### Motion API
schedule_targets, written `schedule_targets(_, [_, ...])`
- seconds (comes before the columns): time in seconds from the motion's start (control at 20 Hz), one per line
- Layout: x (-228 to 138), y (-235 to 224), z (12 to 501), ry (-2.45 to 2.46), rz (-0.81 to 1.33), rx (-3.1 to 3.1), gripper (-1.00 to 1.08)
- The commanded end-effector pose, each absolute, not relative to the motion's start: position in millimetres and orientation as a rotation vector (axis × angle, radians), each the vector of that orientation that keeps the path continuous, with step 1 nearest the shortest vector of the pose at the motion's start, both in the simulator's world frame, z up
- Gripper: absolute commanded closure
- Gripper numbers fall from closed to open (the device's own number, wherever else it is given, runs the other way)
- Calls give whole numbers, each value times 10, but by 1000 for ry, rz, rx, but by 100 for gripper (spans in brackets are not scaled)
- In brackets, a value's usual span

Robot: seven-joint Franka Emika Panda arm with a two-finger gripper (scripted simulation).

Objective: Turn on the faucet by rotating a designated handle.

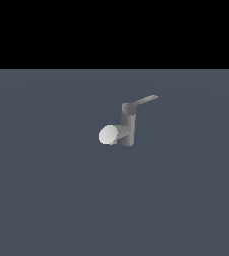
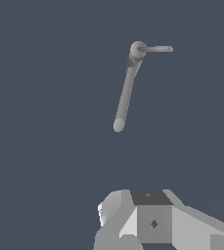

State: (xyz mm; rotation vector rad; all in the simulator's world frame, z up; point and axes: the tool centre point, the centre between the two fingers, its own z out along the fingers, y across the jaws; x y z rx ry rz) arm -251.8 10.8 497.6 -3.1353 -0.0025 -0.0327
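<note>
The faucet (image 1: 127, 129) is a small grey tap standing upright on the flat blue-grey floor in the middle of the exterior view. Its thick spout ends in a pale round face (image 1: 108, 135) on the exterior view's left. The handle (image 1: 145, 100) is a thin grey lever running from the dark cap toward the exterior view's right, slightly upturned. In the wrist view the faucet (image 2: 127, 90) is seen from above, with the cap (image 2: 138, 49) and the thin handle (image 2: 157, 49). Only blocky grey parts of my gripper (image 2: 152, 217) show, well away from the faucet. Its fingertips are hidden.
The floor (image 1: 46, 190) is a plain blue-grey plane with nothing else on it. A black band fills the top of the exterior view. The arm does not show in the exterior view.
</note>
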Motion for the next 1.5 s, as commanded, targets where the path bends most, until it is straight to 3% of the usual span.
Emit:
schedule_targets(0.0, [-2518,108,4976,-3,-33,-3135,108])
schedule_targets(0.7, [-2268,220,4757,192,-31,-3129,108])
schedule_targets(1.45, [-1474,366,4116,752,-24,-3040,108])
